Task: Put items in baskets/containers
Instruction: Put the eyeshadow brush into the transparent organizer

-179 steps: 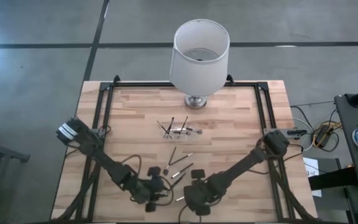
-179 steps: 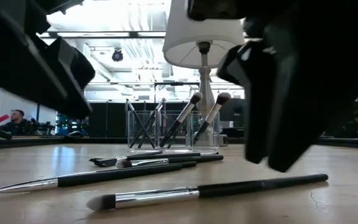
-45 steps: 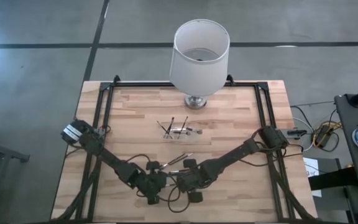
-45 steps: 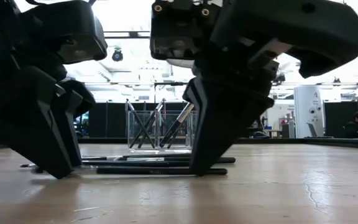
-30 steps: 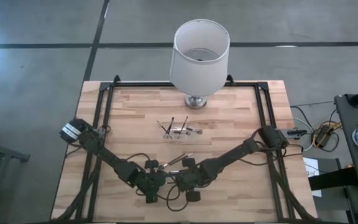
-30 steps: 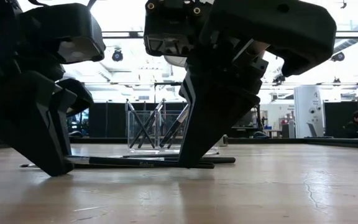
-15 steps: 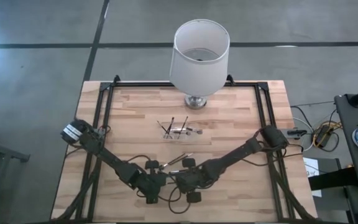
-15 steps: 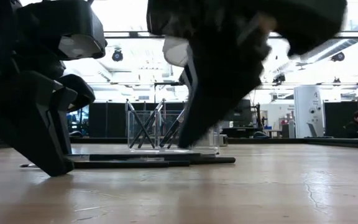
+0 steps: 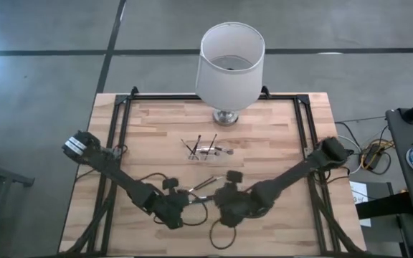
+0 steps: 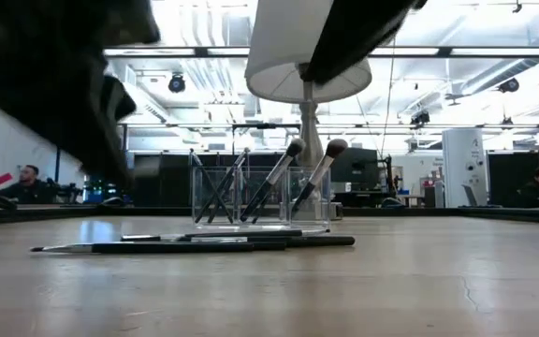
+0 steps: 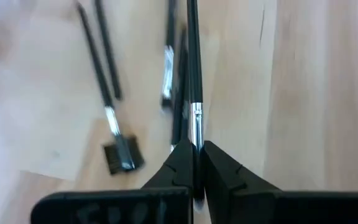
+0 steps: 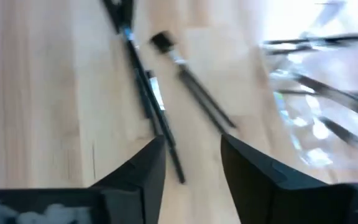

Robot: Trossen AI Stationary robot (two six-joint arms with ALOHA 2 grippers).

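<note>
Your left gripper [image 11: 194, 160] sits low over the near tabletop [image 9: 278, 136] with its fingers [image 11: 219, 165] pinched on one dark brush [image 11: 194, 74] — its long axis runs straight out ahead of them, toward your right gripper, on the near side of the clear holder [image 9: 206, 151] mid-table below the lamp [image 9: 229, 61]. Your right gripper [image 12: 191, 162], just beside it, has its fingers spread and empty, the loose brushes [image 9: 205, 183] lying ahead on the wood. The left arm has the brush, so I judge the carry is forward to the holder — a few brushes already lean inside it.
</note>
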